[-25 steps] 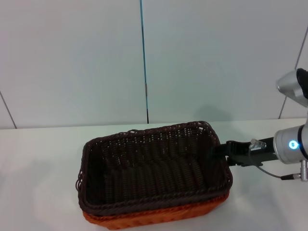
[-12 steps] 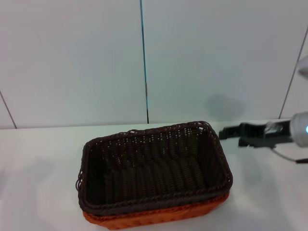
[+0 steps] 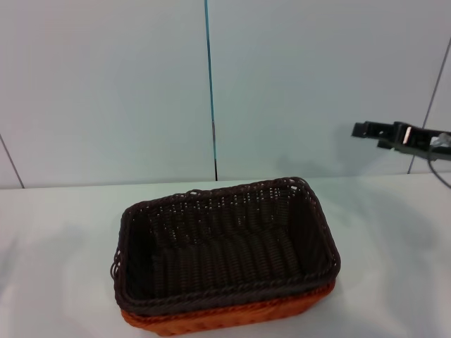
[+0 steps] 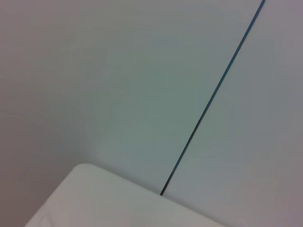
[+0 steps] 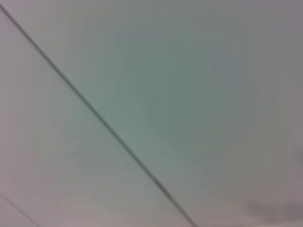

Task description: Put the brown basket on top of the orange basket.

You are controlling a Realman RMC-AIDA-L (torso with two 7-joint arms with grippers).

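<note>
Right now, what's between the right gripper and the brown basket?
Nothing: in the head view the right gripper hangs apart from the brown basket, with only bare wall and table between.

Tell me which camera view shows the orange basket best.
The head view: the orange basket shows as a strip under the brown basket nested in it. Both wrist views show only wall, plus a table corner in the left one; no basket.

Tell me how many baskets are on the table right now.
2. The brown basket sits nested on top of the orange basket, of which only a lower strip shows at the near side. Nothing else could be hiding another.
</note>
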